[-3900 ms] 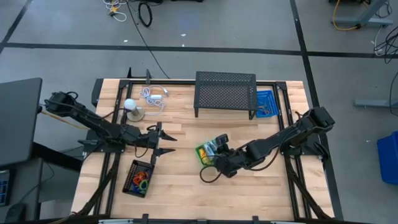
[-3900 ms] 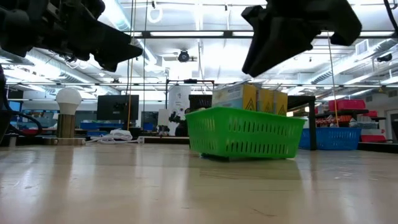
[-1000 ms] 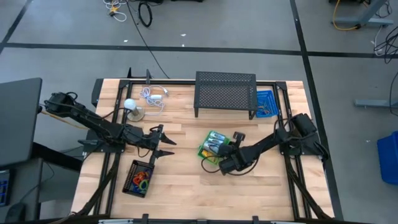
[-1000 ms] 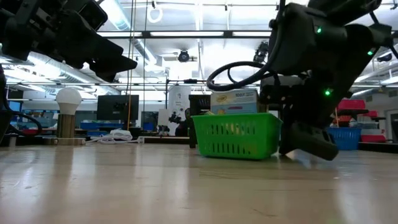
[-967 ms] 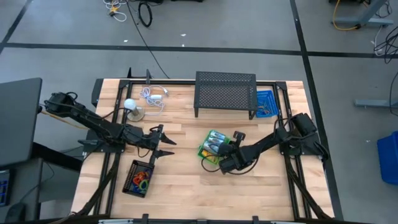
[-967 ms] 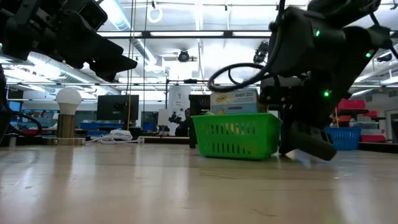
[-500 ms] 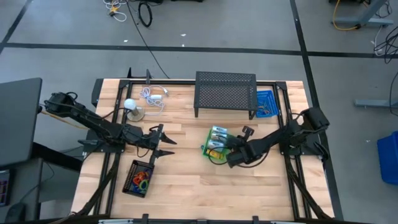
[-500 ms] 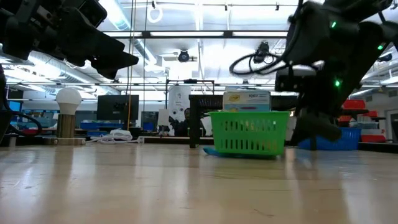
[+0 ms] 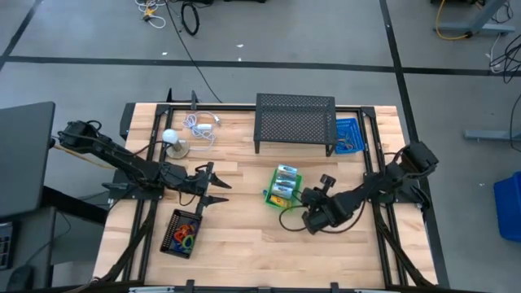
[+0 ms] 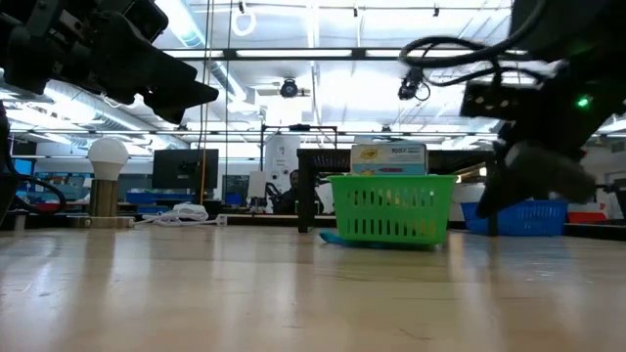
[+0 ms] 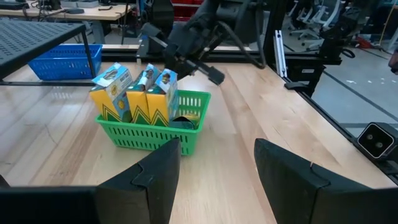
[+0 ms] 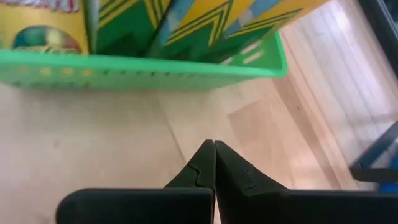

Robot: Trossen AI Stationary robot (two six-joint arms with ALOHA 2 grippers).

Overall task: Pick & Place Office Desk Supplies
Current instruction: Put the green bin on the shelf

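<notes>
A green basket (image 9: 284, 187) stands on the table right of centre and holds three yellow crayon boxes (image 11: 134, 90) upright. My right gripper (image 12: 214, 155) is shut and empty. It hangs just off the basket's near right side (image 9: 308, 213), pointing down at a slant, clear of the rim (image 12: 143, 65). My left gripper (image 9: 213, 189) waits open at the table's left, facing the basket (image 11: 155, 130). A black tray (image 9: 182, 232) with coloured loops lies near the left front.
A black mesh stand (image 9: 295, 122) sits at the far edge with a blue tray (image 9: 348, 137) to its right. A white ball on a base (image 9: 169, 137) and a white coiled cable (image 9: 201, 126) lie at the far left. Bare wood lies along the near edge.
With its fingers shut, my right gripper first moved with the basket, which slid a little toward the table's right and far side and turned. The basket then stayed put. The gripper drew away toward the right and near edge, rising and rolling at the wrist.
</notes>
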